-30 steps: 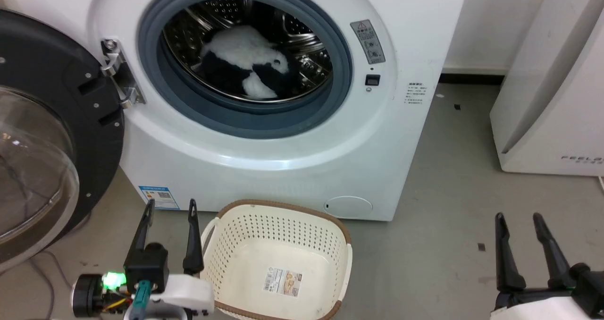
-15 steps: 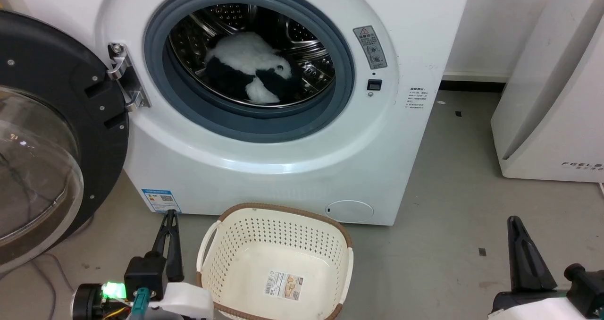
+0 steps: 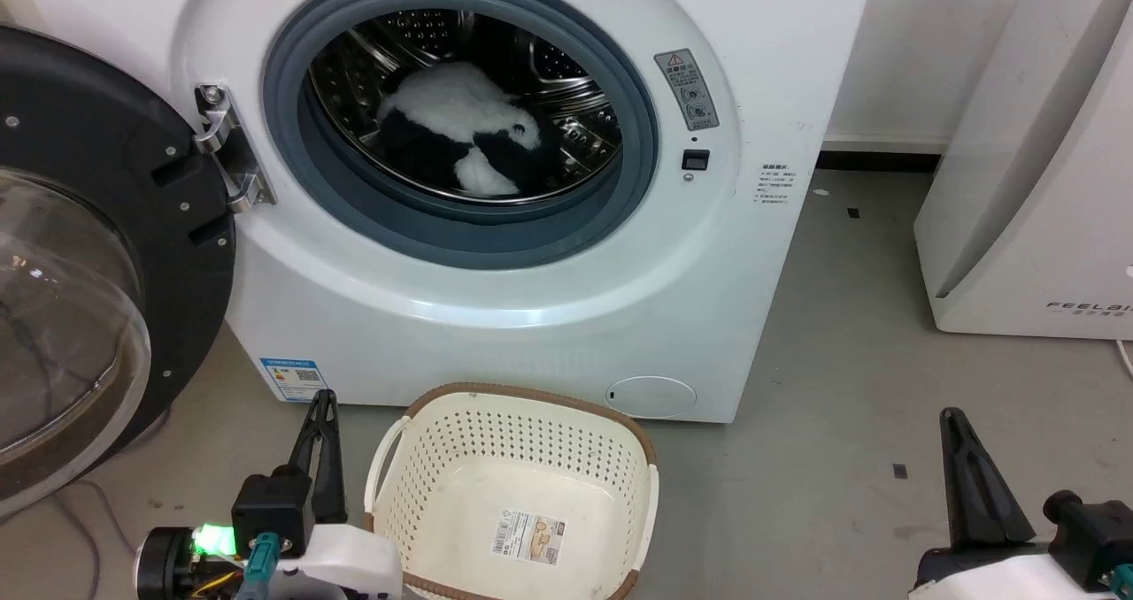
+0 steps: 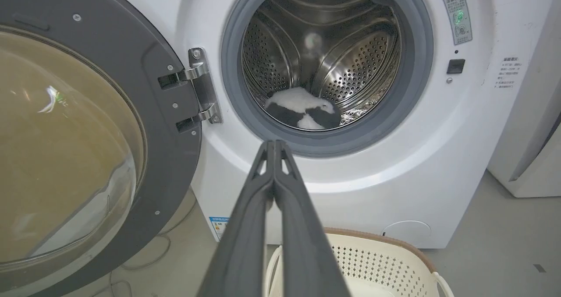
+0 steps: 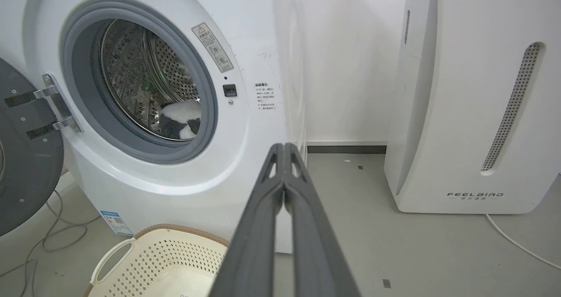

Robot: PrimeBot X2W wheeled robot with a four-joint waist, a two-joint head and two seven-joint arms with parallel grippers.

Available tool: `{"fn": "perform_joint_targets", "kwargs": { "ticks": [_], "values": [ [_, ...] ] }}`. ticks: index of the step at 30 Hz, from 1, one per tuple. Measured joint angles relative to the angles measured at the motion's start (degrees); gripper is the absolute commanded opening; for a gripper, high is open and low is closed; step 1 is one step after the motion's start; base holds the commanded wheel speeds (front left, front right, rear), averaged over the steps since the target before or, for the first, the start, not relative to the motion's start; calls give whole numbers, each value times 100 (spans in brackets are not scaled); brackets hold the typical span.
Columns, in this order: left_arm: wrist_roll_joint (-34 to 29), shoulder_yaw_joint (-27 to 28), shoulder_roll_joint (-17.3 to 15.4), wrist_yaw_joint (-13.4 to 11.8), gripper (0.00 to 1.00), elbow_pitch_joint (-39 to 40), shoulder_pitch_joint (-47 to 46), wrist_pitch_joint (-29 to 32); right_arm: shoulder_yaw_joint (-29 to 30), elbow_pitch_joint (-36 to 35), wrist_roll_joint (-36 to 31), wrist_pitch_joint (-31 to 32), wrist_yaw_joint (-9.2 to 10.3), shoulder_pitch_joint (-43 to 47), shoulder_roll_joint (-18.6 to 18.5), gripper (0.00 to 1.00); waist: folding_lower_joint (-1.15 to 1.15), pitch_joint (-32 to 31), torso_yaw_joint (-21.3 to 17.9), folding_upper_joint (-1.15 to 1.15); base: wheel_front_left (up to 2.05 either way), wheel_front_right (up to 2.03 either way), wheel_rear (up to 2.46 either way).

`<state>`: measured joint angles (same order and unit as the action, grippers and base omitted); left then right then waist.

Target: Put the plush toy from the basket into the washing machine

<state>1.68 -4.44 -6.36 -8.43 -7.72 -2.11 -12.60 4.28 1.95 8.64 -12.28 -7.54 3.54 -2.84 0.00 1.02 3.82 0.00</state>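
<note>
Black-and-white plush toy (image 3: 460,140) lies on the drum (image 3: 566,69) floor of the washing machine (image 3: 531,308), past the open door (image 3: 88,140), so the job looks done. The basket (image 3: 522,394) holds just its label (image 3: 529,536). Down low, the left gripper (image 3: 323,398) and the right gripper (image 3: 951,416) each have their 2 fingers pressed together, carrying nothing.

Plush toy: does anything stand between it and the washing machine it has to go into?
Nothing visible does. The plush toy already lies in the drum of the washing machine, past the grey gasket; the door hangs open at the left. The basket holds a paper label.
</note>
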Motion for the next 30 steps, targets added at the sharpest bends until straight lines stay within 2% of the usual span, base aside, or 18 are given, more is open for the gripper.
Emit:
{"fn": "perform_joint_targets", "kwargs": {
  "ticks": [30],
  "values": [
    [-15, 133, 86, 225, 0, 212, 5, 357, -121, -47, -215, 332, 1, -61, 0, 0, 1, -29, -110, 0, 0, 0, 0]
  ]
}}
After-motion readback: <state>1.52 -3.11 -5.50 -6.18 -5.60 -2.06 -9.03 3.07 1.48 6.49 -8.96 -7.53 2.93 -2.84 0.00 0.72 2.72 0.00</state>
